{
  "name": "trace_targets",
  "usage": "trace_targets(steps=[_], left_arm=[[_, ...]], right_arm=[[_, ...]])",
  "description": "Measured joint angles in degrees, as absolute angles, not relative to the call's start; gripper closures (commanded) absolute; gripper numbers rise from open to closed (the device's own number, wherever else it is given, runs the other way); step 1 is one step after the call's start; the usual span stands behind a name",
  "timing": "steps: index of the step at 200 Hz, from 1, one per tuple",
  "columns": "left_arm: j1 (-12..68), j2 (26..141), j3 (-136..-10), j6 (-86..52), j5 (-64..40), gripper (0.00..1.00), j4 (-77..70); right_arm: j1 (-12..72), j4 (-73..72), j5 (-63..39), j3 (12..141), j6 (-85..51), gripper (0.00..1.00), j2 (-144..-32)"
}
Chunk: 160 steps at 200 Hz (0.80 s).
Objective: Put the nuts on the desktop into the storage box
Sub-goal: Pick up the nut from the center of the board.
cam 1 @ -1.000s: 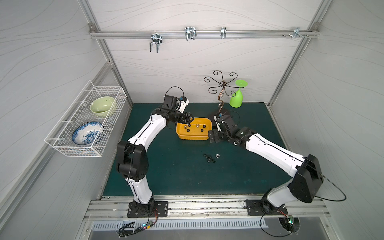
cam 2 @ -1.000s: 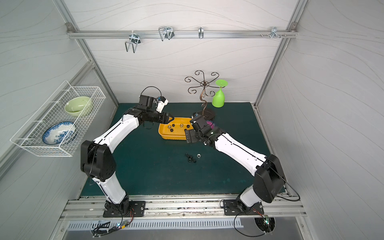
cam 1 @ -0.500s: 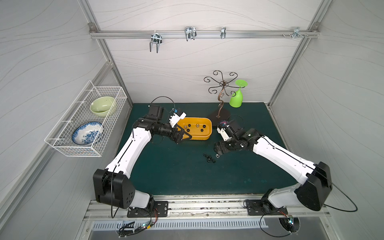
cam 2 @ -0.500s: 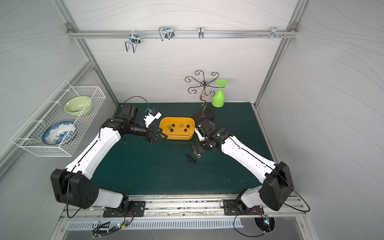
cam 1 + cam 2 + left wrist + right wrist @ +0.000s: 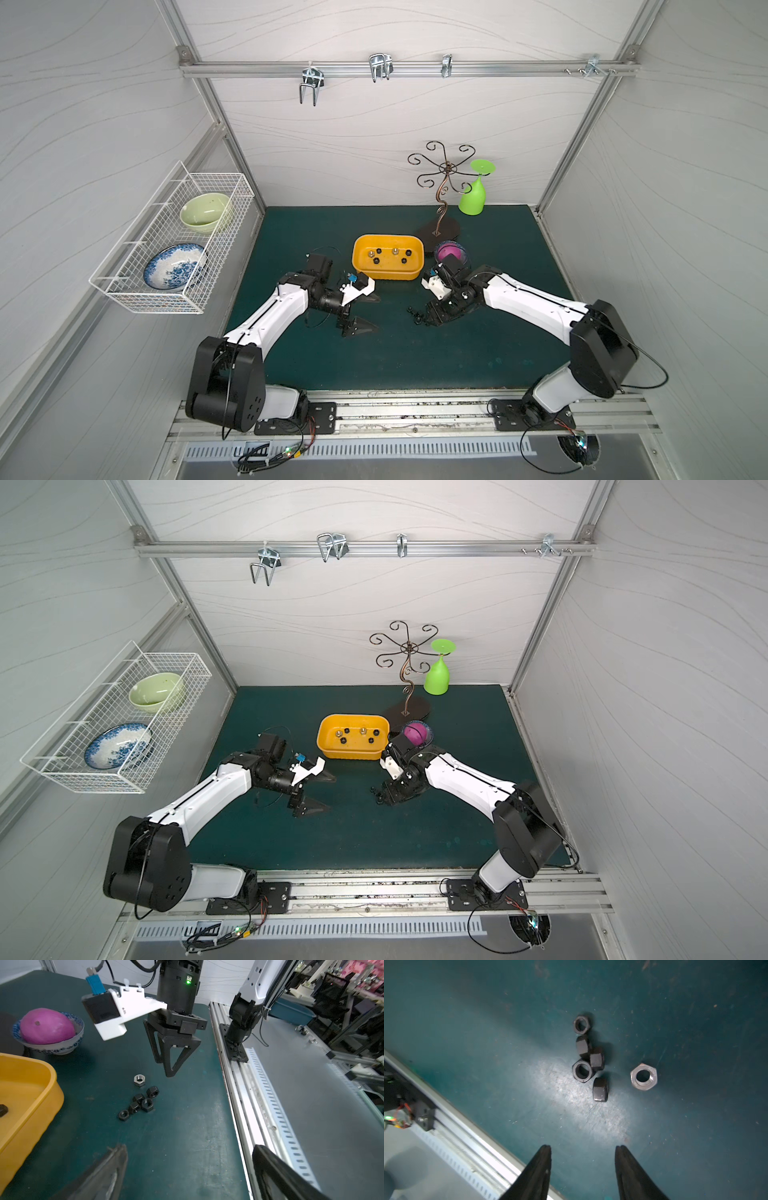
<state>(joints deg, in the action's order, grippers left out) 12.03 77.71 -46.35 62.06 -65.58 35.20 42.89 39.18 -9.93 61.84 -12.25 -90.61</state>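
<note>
Dark teal-green matte desk (image 5: 374, 365) is seen beneath both arms. Five small black metal hex nuts (image 5: 588, 1057) lie clustered on it, touching, with one shiny silver hex nut (image 5: 643, 1076) just beside. Six more already rest in the shallow yellow-orange plastic storage box (image 5: 387, 272).

The right tool (image 5: 583, 1147) is held near the cluster, jaws parted and empty. The left tool (image 5: 190, 1147) is spread wide, also empty.

The nuts are judged hard, light and slippery, so a pinch across opposite flats is advised. The silver one is least crowded; touching neighbours could be knocked. A blue-patterned bowl (image 5: 54, 1048) holding a pink ball stands beside the box.
</note>
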Motion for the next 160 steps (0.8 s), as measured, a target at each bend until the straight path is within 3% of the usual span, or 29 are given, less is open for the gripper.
trace_targets(steps=[60, 100, 160], left_arm=[[18.0, 77.9, -39.8, 58.5, -54.7, 0.02, 17.5], [21.3, 78.2, -39.8, 60.0, -50.4, 0.02, 15.9], [22.5, 79.2, -39.8, 60.0, -47.2, 0.02, 15.1]], right_arm=[[43.4, 33.4, -6.5, 58.6, -11.9, 0.5, -94.1], [43.7, 30.5, -5.2, 58.0, -11.9, 0.52, -95.8], [45.0, 28.8, -2.8, 58.1, -11.1, 0.65, -99.3]])
